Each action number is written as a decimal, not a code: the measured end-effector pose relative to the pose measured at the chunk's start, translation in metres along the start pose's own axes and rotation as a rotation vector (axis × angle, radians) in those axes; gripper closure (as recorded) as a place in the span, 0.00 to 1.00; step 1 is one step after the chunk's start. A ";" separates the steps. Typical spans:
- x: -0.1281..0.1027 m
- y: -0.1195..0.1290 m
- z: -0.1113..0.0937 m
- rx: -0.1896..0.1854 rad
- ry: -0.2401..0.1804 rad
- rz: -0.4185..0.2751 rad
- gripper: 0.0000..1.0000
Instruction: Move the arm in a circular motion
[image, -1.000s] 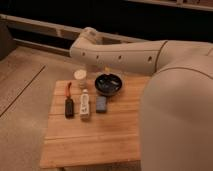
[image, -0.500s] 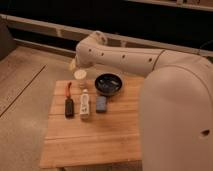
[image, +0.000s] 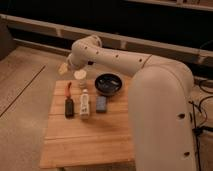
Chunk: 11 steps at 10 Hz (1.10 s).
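One cream-white robot arm (image: 160, 115) fills the near right of the view. Its thickest segment stands beside the right edge of the wooden table (image: 85, 145) and hides the near right corner. The near half of the tabletop carries nothing.

Midway back, three items lie in a row toward the left edge:
- a dark tool with a red-orange handle (image: 69, 100);
- a white bottle (image: 85, 104) lying on its side, contents not visible;
- a small blue block (image: 101, 103).

Behind them, near the far edge, sits a black bowl (image: 109, 84). Its dark interior shows no contents that can be made out. To its left stands a small pale cup (image: 80, 76), and its fill cannot be judged.

Farthest back, the arm's slimmer segment reaches left over the far edge to a bulbous joint. The gripper (image: 63, 68) hangs just past the far left corner, close beside the cup. Whether it is open or closed cannot be told.

For a clean circle, the loop is best traced level and at steady speed, well above the cup and bowl. The lowest point of the loop, near the cup, is the likeliest place for a knock.
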 end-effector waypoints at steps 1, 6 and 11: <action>0.009 0.006 -0.001 0.038 0.051 -0.046 0.35; 0.057 0.003 -0.056 0.390 0.193 -0.107 0.35; 0.137 -0.010 -0.145 0.736 0.247 0.129 0.35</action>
